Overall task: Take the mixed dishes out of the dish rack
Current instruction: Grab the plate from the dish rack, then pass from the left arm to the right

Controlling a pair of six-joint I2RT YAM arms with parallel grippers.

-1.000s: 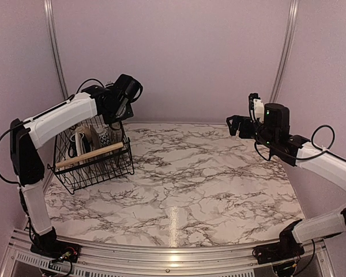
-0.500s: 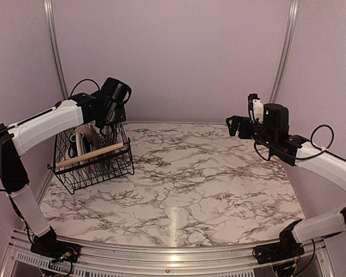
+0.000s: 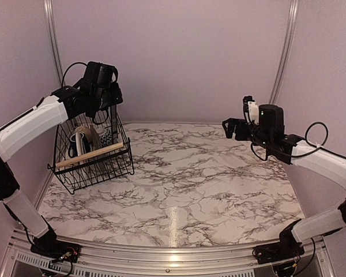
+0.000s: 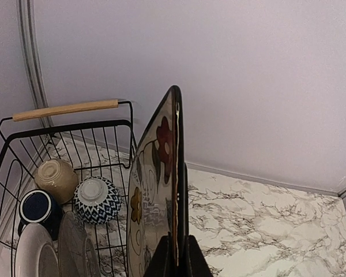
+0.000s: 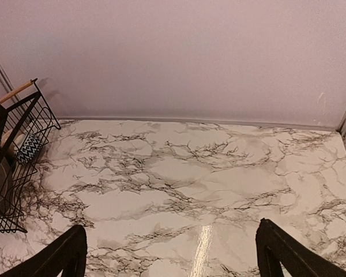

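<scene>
Plate (image 4: pixel 153 190) rises higher from the rack (image 4: pixel 69 126), pinched by the left gripper (image 4: pixel 176 255), so one dish looks nearly out; right gripper (image 5: pixel 173 251) hangs wide open.

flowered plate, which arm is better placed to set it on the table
Left. The left tool is shut on the flowered plate, upright at the dish rack; the right tool is open and empty, far across the table.

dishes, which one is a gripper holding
The dark flowered plate, gripped on edge by the left gripper; the cream bowl, patterned bowl and mug sit in the rack.
</scene>
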